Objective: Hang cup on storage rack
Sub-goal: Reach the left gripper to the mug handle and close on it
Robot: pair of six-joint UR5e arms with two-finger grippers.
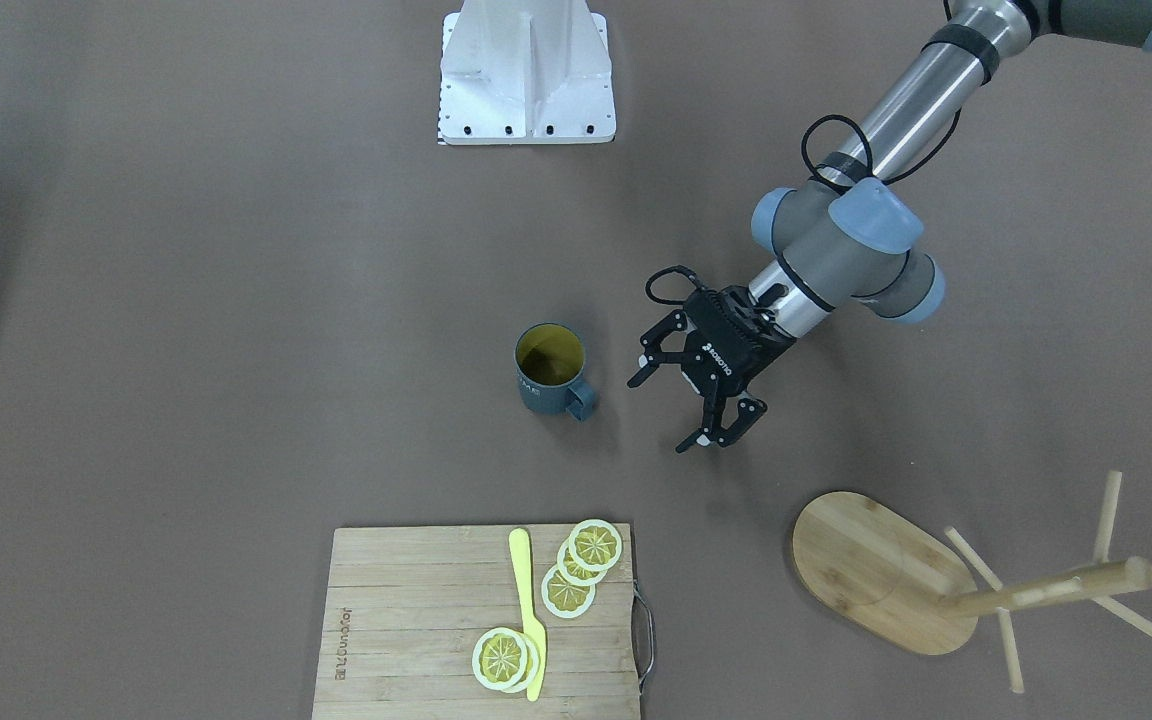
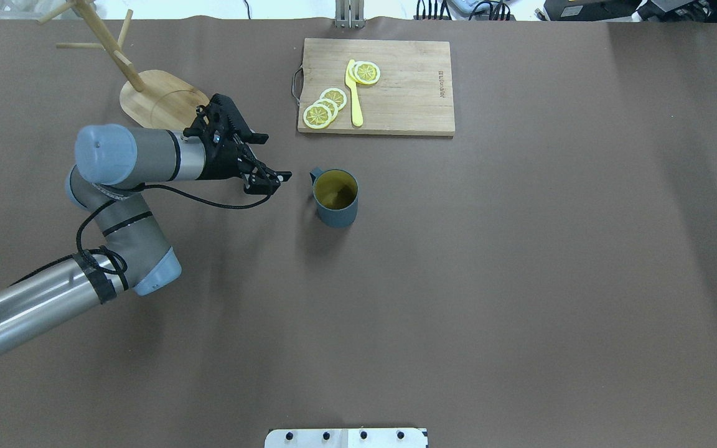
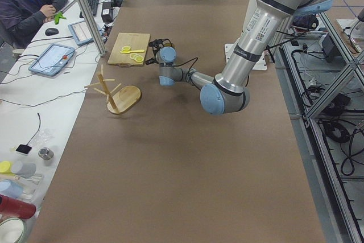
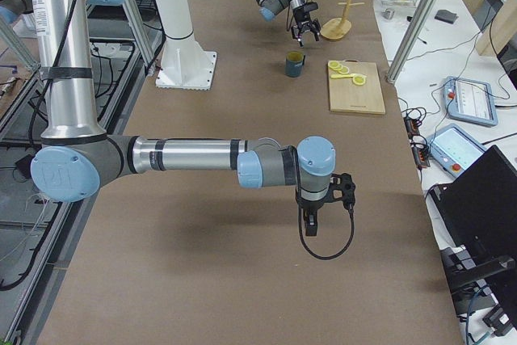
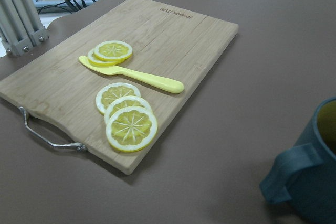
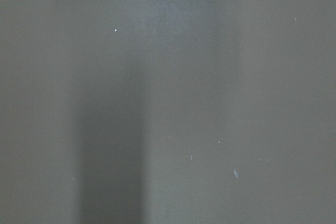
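Blue-grey cup [image 1: 549, 372] being faced by left gripper [image 1: 661, 412], jaws spread, nothing held; handle [image 1: 581, 400] pointing toward it. Right gripper [image 4: 311, 228] lying well apart, jaws open.

In your overhead view, the left arm [image 2: 22, 305] enters from 8 o'clock and folds at the elbow. Its wrist slants down, aiming the left tool [image 2: 274, 158] toward 3 o'clock, fingers spread wide and holding nothing. The right arm [image 4: 186, 155] stretches out level, the right tool [image 4: 312, 225] pointing down; its fingers are open.
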